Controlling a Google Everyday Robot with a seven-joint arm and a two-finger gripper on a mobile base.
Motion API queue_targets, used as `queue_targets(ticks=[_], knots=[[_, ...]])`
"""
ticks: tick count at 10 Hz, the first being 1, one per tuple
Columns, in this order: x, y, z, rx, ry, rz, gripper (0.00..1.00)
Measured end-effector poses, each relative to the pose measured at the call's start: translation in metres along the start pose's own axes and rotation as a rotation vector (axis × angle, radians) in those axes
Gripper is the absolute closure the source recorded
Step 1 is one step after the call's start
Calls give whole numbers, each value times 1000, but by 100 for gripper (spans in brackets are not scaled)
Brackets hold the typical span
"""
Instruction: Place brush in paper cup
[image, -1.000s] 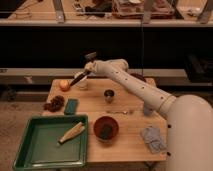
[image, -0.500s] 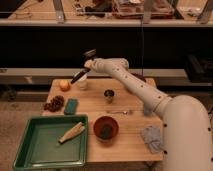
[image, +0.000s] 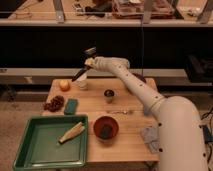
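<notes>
Where the jaws hang just above the paper cup (image: 82, 85), pinching the brush (image: 79, 74), slanted down-left, lower tip — indistinct — at rim.

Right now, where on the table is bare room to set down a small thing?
The table is bare between the paper cup and the metal cup, and between the red bowl and the grey cloth. The left side is crowded: orange, grapes, sponge, green tray. The gripper, shut on the brush, is above the paper cup.

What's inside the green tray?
One pale long thing lies in the green tray; beneath it is hidden. The end effector, shut on the brush, hovers by the paper cup.
</notes>
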Motion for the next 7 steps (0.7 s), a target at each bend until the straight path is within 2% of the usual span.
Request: queue_targets(ticks=[2,5,7], knots=[[4,2,12,11,-6,-45,100],[15,-15,10,12,0,-75,100],[17,-18,9,11,40,-101,100]])
